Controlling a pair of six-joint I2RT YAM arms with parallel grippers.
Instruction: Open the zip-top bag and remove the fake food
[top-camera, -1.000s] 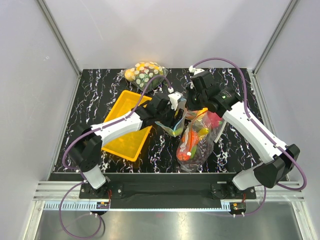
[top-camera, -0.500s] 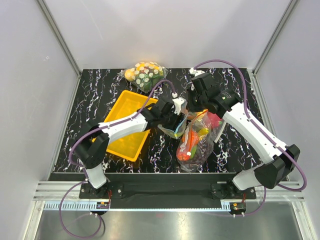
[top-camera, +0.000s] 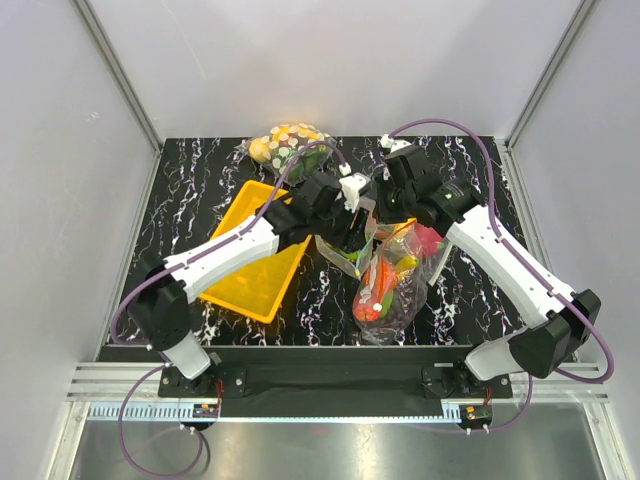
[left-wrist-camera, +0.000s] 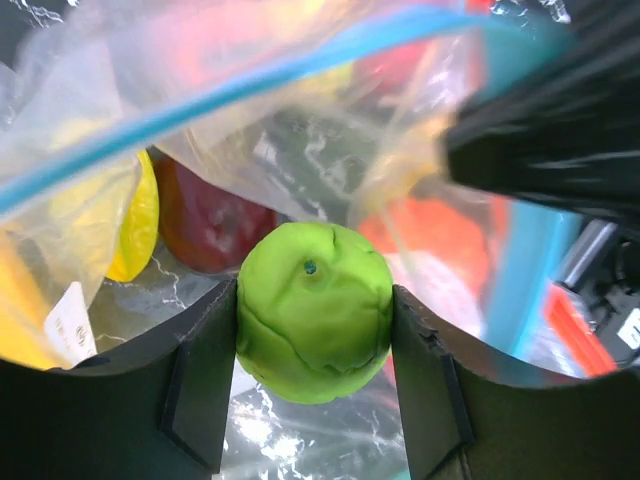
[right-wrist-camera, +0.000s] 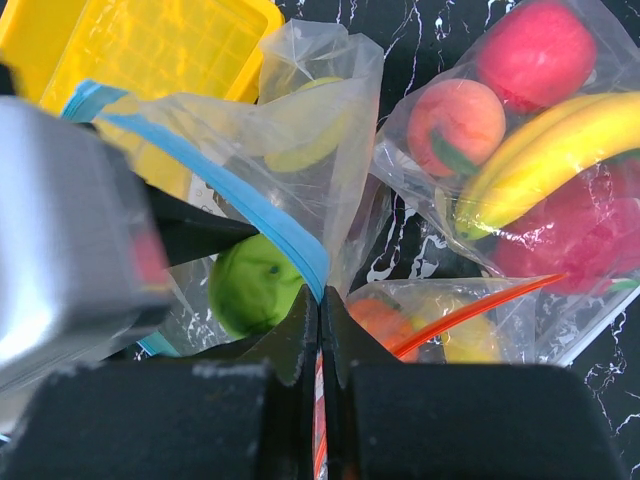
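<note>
Top external view: on the black marbled table (top-camera: 200, 180), the zip-top bag (top-camera: 343, 256) is held up at the middle, between the yellow tray (top-camera: 248, 288) on its left and the larger fruit bag (top-camera: 395, 290) on its right. The right gripper (right-wrist-camera: 319, 300) is pinched on the bag's blue-strip rim. The left gripper (left-wrist-camera: 314, 335), reaching in from the left, clasps the green ball (left-wrist-camera: 314, 290) inside the mouth. The dark red fruit (left-wrist-camera: 205, 215) and yellow piece (left-wrist-camera: 135, 215) lie deeper. The ball likely must exit past that rim, towards the left arm.
</note>
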